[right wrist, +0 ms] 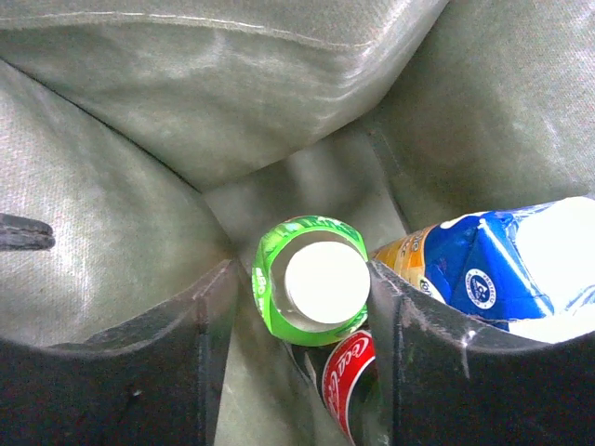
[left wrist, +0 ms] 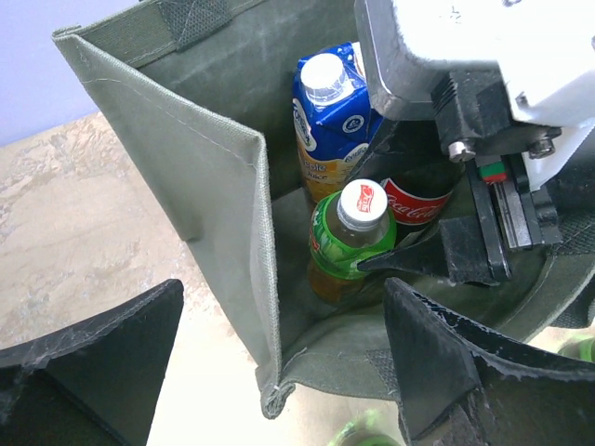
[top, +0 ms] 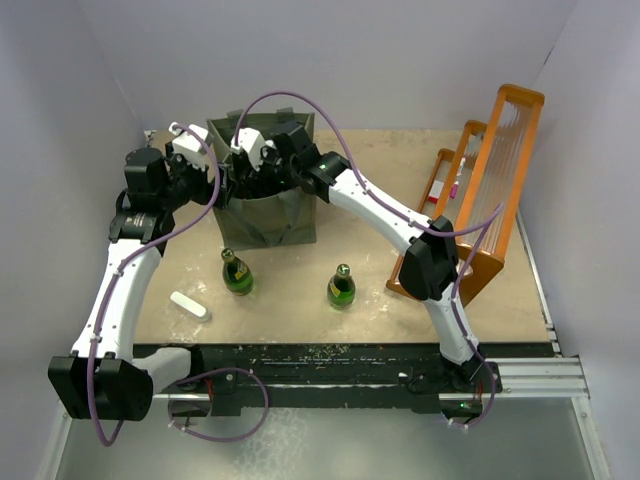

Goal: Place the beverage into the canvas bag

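Tan, scuffed table [top: 300, 305] sits between pale walls, with the canvas bag [top: 262, 215] standing open at the far middle. Inside it the green bottle [right wrist: 311, 288], white-capped, stands upright against a blue carton [left wrist: 325, 111] and a red-labelled cola bottle [left wrist: 418, 200].

The right gripper [right wrist: 302, 283] reaches down through the bag's mouth, one finger on each side of the green bottle. The right-hand finger looks to touch it and a thin dark gap shows at the other, so it is not gripping.

The left gripper [left wrist: 284, 307] hangs at the bag's left corner, jaws spread wide with the fabric edge between them, untouched.

Two green glass bottles [top: 237, 272] [top: 341, 287] stand near the bag, a small white object [top: 189, 306] lies to their left, and an orange rack [top: 495, 190] sits at the right.
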Robot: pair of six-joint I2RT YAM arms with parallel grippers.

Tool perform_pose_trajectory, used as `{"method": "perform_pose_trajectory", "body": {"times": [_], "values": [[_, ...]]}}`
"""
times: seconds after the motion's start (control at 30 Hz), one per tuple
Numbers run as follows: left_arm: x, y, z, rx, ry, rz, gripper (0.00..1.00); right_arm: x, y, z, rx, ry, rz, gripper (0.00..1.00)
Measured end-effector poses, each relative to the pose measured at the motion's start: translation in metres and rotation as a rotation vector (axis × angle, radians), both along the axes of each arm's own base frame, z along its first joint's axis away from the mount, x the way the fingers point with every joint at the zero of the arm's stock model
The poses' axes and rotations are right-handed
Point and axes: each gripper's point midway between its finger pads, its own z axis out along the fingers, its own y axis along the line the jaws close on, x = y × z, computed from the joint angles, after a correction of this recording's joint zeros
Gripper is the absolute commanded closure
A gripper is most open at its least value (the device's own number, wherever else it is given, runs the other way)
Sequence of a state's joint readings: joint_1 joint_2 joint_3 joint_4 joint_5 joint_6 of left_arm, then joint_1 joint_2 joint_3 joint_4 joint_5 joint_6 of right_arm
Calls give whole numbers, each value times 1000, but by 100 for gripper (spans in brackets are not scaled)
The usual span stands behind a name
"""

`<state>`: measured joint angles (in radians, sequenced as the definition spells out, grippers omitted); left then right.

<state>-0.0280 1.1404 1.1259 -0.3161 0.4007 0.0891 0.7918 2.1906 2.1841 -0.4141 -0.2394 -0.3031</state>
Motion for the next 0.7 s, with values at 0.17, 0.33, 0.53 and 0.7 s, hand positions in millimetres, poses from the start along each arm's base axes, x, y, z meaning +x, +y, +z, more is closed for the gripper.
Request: {"method": "perform_pose_trajectory", "body": {"times": [0.17,0.33,0.53,0.7], "values": [[-1,0,2,0,-7,0,9,-1,1,2,7,5,6,32],[-1,0,3,0,-8,1,9,0,4,20,36,-19,11,31],[-1,0,3,-1,-8,1,9,-2,1,40,62,-46,9,31],[-1,0,3,-1,-8,1,10,-6,-5,67,94,-79,7,31]]}}
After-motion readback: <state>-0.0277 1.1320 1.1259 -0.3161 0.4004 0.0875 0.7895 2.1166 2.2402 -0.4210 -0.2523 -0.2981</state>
